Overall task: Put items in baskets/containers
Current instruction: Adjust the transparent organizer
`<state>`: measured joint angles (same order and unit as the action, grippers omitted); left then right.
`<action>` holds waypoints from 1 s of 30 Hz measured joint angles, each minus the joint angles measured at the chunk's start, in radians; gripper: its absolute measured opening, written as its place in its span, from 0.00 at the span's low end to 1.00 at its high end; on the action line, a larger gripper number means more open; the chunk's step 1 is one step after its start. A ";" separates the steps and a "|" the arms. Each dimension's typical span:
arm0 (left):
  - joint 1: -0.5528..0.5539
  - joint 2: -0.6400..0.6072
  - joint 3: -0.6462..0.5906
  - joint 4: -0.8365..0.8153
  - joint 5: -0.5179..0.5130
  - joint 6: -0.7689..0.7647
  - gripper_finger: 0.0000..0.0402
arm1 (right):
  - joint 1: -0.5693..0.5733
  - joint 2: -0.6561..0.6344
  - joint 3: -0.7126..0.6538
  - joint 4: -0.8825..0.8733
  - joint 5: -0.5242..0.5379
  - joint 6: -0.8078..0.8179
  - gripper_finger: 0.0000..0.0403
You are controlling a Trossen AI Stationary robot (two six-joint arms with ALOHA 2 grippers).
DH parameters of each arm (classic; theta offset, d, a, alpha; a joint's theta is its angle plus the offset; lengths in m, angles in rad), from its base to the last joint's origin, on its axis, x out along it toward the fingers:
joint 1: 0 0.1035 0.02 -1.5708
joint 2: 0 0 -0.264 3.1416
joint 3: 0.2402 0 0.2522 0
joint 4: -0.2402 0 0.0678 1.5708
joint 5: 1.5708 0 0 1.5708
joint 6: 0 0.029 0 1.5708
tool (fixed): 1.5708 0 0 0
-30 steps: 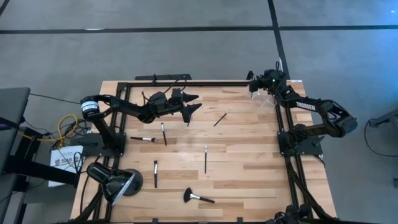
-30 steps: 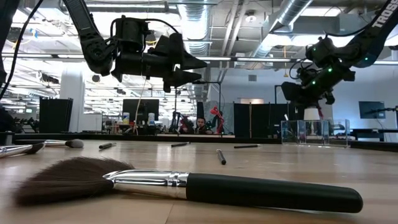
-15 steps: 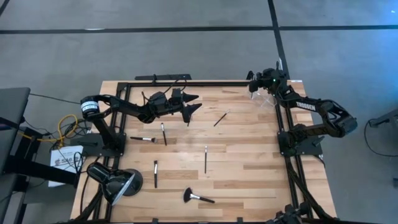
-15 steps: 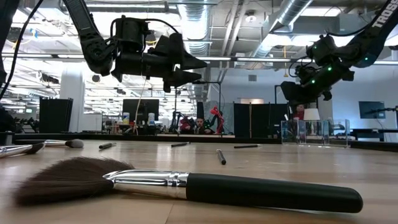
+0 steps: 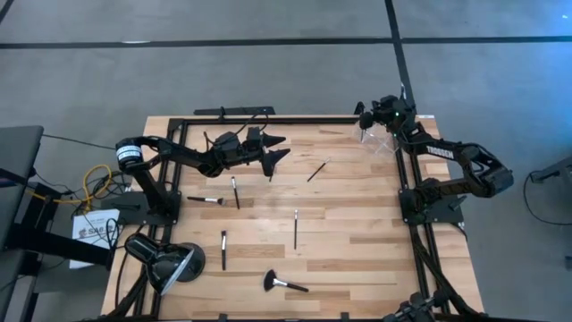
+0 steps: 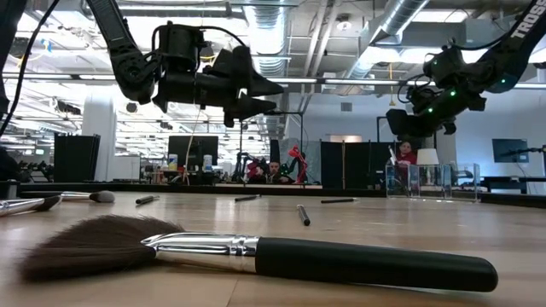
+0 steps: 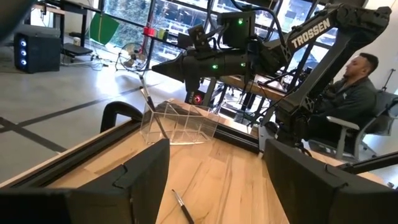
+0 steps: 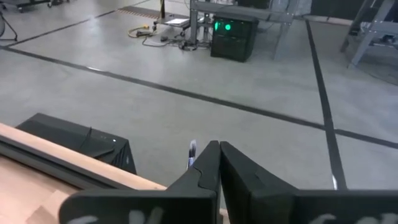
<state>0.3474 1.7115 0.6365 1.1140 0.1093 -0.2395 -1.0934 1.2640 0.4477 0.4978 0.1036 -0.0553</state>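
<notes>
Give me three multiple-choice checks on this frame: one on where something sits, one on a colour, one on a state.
1. Where is the clear holder? A beside the black lamp; B at mid-table; C close by the right tool.
2. What colour is the big brush's ferrule? A silver; B gold; C red.
3. How is the left tool? A shut on a brush; B open and empty, in the air; C lying on the wood.
Answers: C, the high view shows it right next to that tool; A, the low view shows shiny silver metal between bristles and black handle; B, its fingers stand apart with nothing between them.
</notes>
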 joint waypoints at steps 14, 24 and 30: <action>0.004 0.000 0.000 -0.014 0.000 0.029 0.65 | 0.095 -0.023 0.011 -0.064 -0.003 0.151 0.00; 0.015 0.000 0.000 -0.013 0.000 0.025 0.65 | 0.257 -0.068 0.181 -0.692 0.002 0.271 0.00; 0.013 0.000 0.000 -0.014 0.000 0.017 0.65 | 0.302 -0.066 0.167 -0.811 0.067 0.349 0.00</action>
<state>0.3599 1.7115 0.6365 1.1003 0.1097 -0.2228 -0.7911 1.1984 0.6144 -0.3135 0.1707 0.2936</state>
